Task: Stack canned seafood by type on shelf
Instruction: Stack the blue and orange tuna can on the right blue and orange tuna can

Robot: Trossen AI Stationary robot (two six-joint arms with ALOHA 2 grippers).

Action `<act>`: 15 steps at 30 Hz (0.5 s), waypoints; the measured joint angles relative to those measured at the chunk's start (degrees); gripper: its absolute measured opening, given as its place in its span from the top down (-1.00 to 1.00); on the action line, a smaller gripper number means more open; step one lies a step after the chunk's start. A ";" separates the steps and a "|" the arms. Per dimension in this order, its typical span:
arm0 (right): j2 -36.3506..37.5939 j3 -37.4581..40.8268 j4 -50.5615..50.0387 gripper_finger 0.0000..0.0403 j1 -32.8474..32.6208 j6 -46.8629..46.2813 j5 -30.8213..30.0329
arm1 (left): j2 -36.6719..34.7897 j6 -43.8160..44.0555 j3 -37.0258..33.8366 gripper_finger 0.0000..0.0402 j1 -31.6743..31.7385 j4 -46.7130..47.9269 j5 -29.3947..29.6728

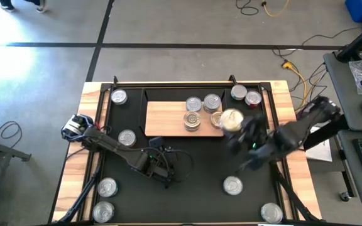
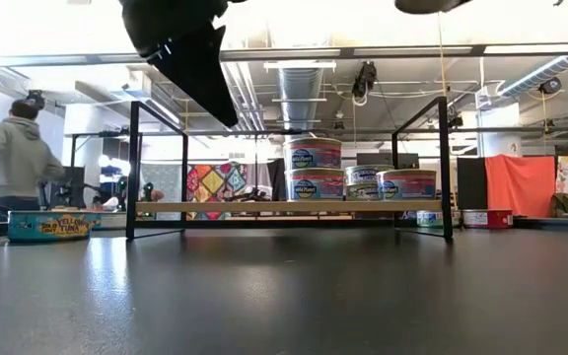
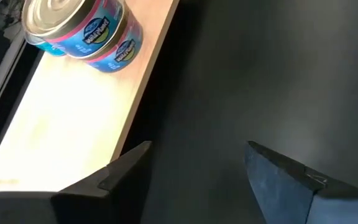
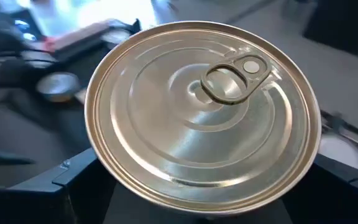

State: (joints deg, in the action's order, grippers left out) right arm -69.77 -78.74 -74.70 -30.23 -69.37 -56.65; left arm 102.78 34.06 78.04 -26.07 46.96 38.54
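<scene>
Right end effector [image 4: 207, 186] grips a gold-top can [image 4: 204, 112] above shelf [image 1: 168, 119] edge; left end effector [image 3: 194, 180] spread, empty, beside shelf.

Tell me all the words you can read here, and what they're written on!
"TUNA": on the side of the flat teal can standing on the black mat, at the left in the low view; the smaller words around it are too blurred to read.
Blue oval logos on the stacked cans on the shelf: too small to read.
Same logos on the two stacked cans in the left wrist view: too blurred to read.

Silver can [image 4: 202, 115], light-wood shelf [image 1: 165, 118]
</scene>
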 joint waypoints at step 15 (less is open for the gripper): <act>16.95 13.77 -14.13 -0.77 15.24 -3.86 7.12 | 0.00 3.28 -0.09 -0.17 -3.35 -0.64 0.00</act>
State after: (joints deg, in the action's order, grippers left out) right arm -52.82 -64.97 -88.83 -14.99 -73.23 -49.53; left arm 102.78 37.34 77.95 -29.42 46.32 38.54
